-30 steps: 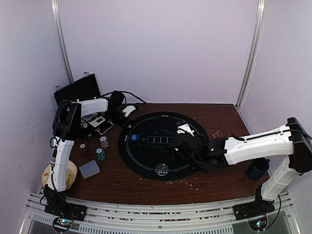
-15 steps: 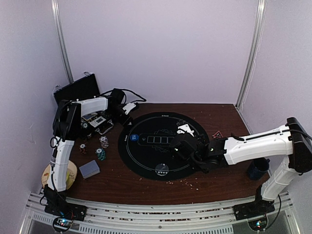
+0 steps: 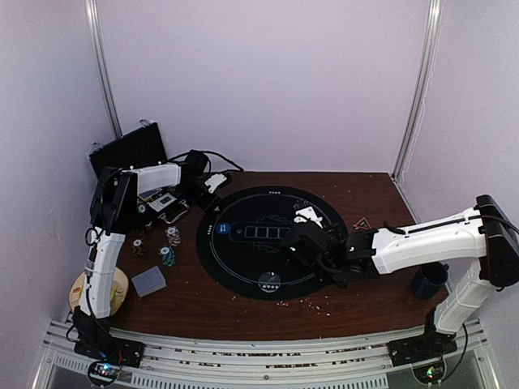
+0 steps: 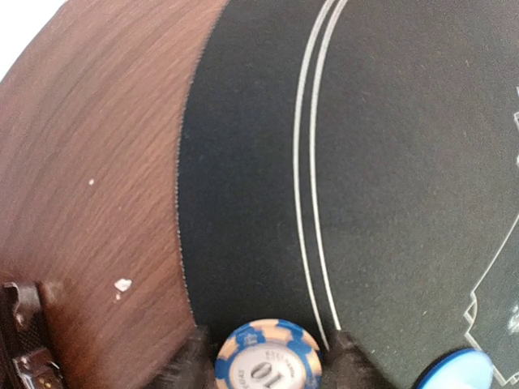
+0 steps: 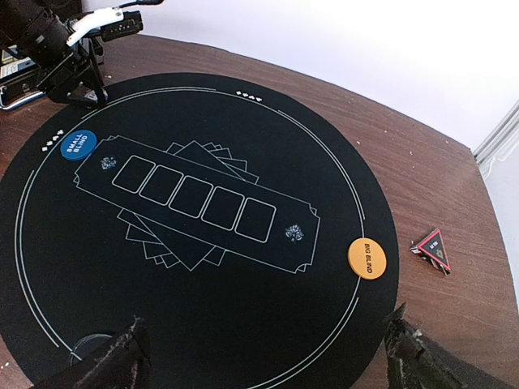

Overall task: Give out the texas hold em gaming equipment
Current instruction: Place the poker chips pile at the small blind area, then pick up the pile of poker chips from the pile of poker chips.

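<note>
Left tool (image 4: 268, 356) narrow around blue chip (image 4: 268, 371) at mat (image 4: 389, 162) 10 o'clock rim, can't tell if gripped. Set flat, open, lift straight. Right tool (image 5: 268, 347) wide, empty.

Soft, even light (faint shadows only); the left wrist view is mostly sharp.

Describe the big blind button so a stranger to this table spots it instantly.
Find the round black mat on the wooden table. Near its right rim, beside the triangular marker on the wood, lies the big blind button. It is orange; the small blind button opposite is blue.
</note>
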`<state>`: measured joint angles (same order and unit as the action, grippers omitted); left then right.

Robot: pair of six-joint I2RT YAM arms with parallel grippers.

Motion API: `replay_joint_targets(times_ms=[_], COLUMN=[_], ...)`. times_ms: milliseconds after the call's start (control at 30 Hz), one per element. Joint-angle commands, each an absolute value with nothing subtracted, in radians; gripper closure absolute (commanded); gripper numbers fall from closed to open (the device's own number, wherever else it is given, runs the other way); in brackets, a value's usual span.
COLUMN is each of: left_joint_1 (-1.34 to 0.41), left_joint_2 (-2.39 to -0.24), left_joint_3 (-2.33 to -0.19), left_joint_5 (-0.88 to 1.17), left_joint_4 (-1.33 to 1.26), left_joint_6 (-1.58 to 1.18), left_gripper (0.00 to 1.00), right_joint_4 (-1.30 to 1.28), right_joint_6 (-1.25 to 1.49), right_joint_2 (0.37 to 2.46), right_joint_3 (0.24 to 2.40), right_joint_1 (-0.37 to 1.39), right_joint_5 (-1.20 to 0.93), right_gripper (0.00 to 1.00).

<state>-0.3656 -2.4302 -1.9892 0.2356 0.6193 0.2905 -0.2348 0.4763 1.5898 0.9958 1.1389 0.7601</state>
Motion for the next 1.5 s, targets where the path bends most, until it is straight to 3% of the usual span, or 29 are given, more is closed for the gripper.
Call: replay_joint_targets(times_ms=[0, 167, 333, 500, 667, 900, 1300, 1467], left_joint_1=[-0.363, -0.363, -0.362, -0.362, -0.361, -0.307, -0.214, -0.203], left_joint_2=[-2.442, -2.384, -2.246, -2.064, -1.889, -1.749, -1.765, -1.779], left_joint_3=[-2.017, -2.022, -2.009, -1.933, -1.712, -1.439, -1.265, -1.241], left_joint_5=[0.211, 0.215, 0.242, 0.209, 0.088, 0.118, 0.156, 0.17], left_joint_4=[0.595, 0.6, 0.603, 0.641, 0.631, 0.611, 0.511, 0.5], left_joint_6=[0.288, 0.284, 0.282, 0.31, 0.326, 0.298, 0.305, 0.304], left_gripper=[0.36, 0.15, 0.02, 0.02, 0.02, 0.02, 0.02, 0.08], right_joint_4=[-0.229, -0.229, -0.227, -0.23, -0.226, -0.23, -0.232, -0.231], right_joint_6=[0.476, 0.477, 0.474, 0.474, 0.472, 0.472, 0.472, 0.472], right_joint_2=[1.594, 1.589, 1.594, 1.592, 1.583, 1.581, 1.595, 1.581], right_joint_3=[0.997, 0.994, 0.996, 0.997, 0.994, 0.997, 1.003, 0.998], right_joint_1=[1.136, 1.135, 1.135, 1.135, 1.135, 1.138, 1.141, 1.142], right_joint_5=[0.776, 0.776, 0.773, 0.772, 0.766, 0.759, 0.747, 0.749], right_gripper=[0.0, 0.0, 0.0, 0.0, 0.0, 0.0, 0.0, 0.0])
